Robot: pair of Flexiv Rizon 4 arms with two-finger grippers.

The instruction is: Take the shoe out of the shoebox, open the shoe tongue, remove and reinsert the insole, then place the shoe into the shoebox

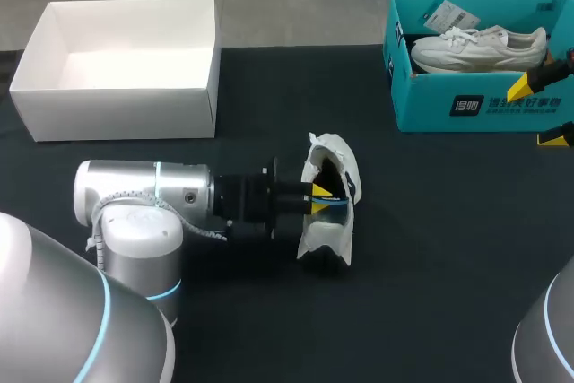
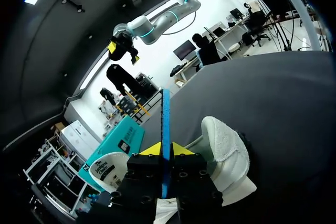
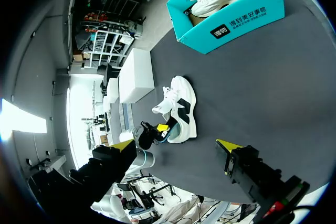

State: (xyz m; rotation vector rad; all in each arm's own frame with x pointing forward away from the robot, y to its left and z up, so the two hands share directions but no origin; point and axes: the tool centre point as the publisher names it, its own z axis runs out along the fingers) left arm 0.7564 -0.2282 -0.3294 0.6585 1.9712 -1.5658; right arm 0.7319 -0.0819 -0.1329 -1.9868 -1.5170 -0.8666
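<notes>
Shoe, white with black panels, lies out on the dark counter near its middle, well apart from both boxes. Its opening faces up, and the left arm stretches in low and level from the left side. The left hand sits at the mouth of the shoe, its two yellow-tipped fingers pressed together on the thin edge of a blue insole. In the left wrist view the insole stands on edge, pinched between the yellow tips of the left hand and running straight ahead of them, with the padded white collar of the shoe just beside the fingers.

At the far right stands the teal shoebox, open on top, with a second shoe, all white, lying inside it next to a paper tag. The right hand hovers over the near right corner of that shoebox with its fingers spread wide and nothing between them. The right wrist view looks down between the open fingers of the right hand at the shoe on the counter, with the shoebox farther off.

A white box, open on top, sits at the far left.
</notes>
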